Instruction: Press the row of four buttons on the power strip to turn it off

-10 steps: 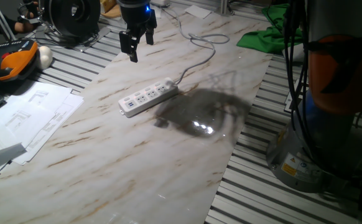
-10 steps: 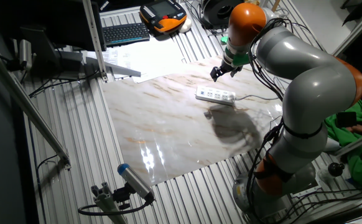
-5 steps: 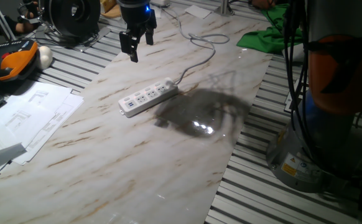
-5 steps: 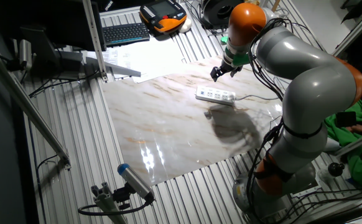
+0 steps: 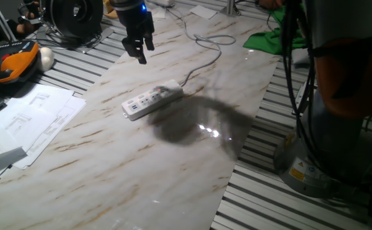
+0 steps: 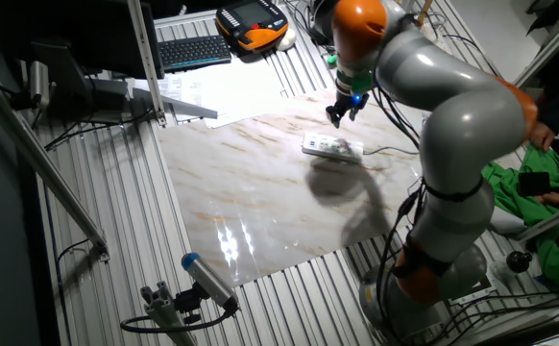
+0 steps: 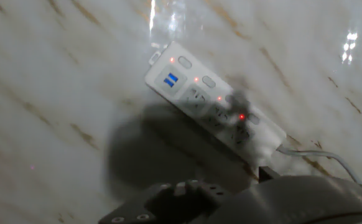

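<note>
The white power strip (image 5: 151, 101) lies slanted on the marbled board, its pale cable (image 5: 205, 61) trailing to the far side. In the hand view the power strip (image 7: 215, 106) runs diagonally, and its buttons (image 7: 209, 81) sit in a line along one edge with small red lights beside them. My gripper (image 5: 141, 51) hangs above the board, beyond the strip and to its left, touching nothing. A gap shows between its dark fingers (image 5: 137, 56). The other fixed view has the gripper (image 6: 340, 113) just above the strip (image 6: 332, 147). The arm's shadow covers part of the strip.
Loose papers (image 5: 26, 121) and an orange-black pendant (image 5: 10, 64) lie left of the board. A green cloth (image 5: 269, 35) is at the far right. The robot base (image 5: 326, 160) stands to the right, and a keyboard (image 6: 193, 48) sits on the slatted table.
The arm has swung and the gripper has turned slightly in place. Its shadow has slid left across the board onto the strip's cable end.
</note>
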You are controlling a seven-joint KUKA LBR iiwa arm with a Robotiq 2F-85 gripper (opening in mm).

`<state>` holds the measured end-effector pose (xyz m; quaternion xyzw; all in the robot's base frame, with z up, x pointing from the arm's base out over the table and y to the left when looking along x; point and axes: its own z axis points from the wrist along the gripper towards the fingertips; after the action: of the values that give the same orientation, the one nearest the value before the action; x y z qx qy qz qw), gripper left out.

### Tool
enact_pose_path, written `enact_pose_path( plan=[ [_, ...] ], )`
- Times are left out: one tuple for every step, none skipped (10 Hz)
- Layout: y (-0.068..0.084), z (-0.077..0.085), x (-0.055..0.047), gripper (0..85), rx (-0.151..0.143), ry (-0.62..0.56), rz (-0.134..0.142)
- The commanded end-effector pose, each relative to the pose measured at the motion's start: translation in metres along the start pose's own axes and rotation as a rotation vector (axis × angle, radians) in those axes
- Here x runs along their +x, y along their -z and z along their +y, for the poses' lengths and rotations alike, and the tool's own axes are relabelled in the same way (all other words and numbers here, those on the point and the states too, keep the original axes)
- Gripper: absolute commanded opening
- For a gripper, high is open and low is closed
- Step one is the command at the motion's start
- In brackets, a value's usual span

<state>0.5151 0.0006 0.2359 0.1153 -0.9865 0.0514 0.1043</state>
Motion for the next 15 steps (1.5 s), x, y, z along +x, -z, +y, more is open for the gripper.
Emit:
enact_pose_path(
  plan=[
    [0.0001, 0.0000, 0.0000, 0.0, 0.018, 0.071, 0.038],
    [0.0000, -0.0002, 0.0002, 0.0, 0.019, 0.065, 0.030],
    [0.0000, -0.0004, 0.0002, 0.0, 0.023, 0.041, 0.021],
    [0.0003, -0.0008, 0.0001, 0.0, 0.024, 0.028, 0.008],
    [0.0003, -0.0008, 0.0001, 0.0, 0.024, 0.028, 0.001],
    [0.0003, -0.0009, 0.0001, 0.0, 0.025, 0.028, -0.001],
    [0.0004, -0.0012, 0.0002, 0.0, 0.023, 0.030, -0.008],
    [0.0005, -0.0014, 0.0002, 0.0, 0.028, 0.034, -0.014],
    [0.0005, -0.0021, 0.0002, 0.0, 0.028, 0.039, -0.014],
    [0.0004, -0.0025, 0.0003, 0.0, 0.029, 0.047, -0.017],
    [0.0012, -0.0029, 0.0002, 0.0, 0.057, 0.060, -0.020],
    [0.0017, -0.0031, 0.0002, 0.0, 0.077, 0.078, -0.028],
    [0.0018, -0.0033, 0.0003, 0.0, 0.081, 0.084, -0.031],
    [0.0012, -0.0055, 0.0005, 0.0, 0.060, 0.078, -0.035],
    [0.0009, -0.0064, 0.0007, 0.0, 0.050, 0.078, -0.038]
  ],
)
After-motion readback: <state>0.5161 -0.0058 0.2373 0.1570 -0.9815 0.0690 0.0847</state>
